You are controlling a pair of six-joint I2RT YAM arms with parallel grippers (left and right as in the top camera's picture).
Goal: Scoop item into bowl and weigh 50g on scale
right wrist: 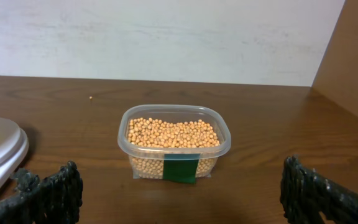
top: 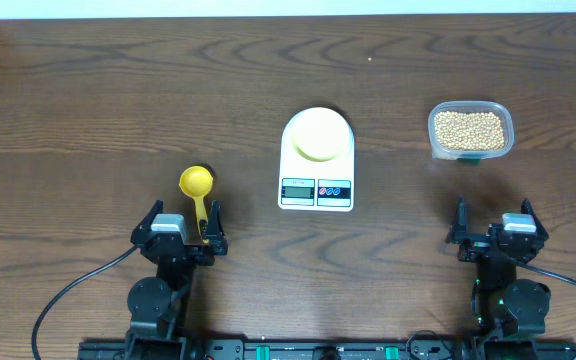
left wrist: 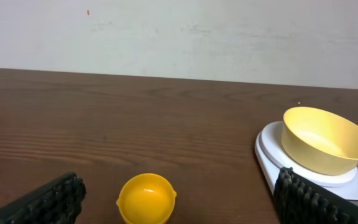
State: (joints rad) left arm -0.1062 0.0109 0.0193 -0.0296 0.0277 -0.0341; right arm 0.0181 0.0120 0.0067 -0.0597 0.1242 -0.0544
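Yellow long-handled plastic scoop (top: 199, 200) lies handle-first at the wide-open, empty left hand (top: 185, 212); small tan beans (top: 469, 128) fill a clear plastic tub (top: 434, 131) straight beyond the equally open, empty right hand (top: 494, 212), toward the table's (top: 68, 100) right edge.

The left gripper (left wrist: 179, 186) shows only as two black ribbed fingers (left wrist: 55, 202) at the bottom corners, spread wide apart with nothing between their pads. On the dark brown wooden table (left wrist: 135, 118) between them lies the round cup of a bright yellow plastic scoop (left wrist: 146, 198) - empty, its handle out of frame. To the right, a small round pale-yellow bowl (left wrist: 328, 140) sits upright and empty on a flat white scale (left wrist: 267, 149) - a plain off-white wall (left wrist: 179, 37) stands behind.
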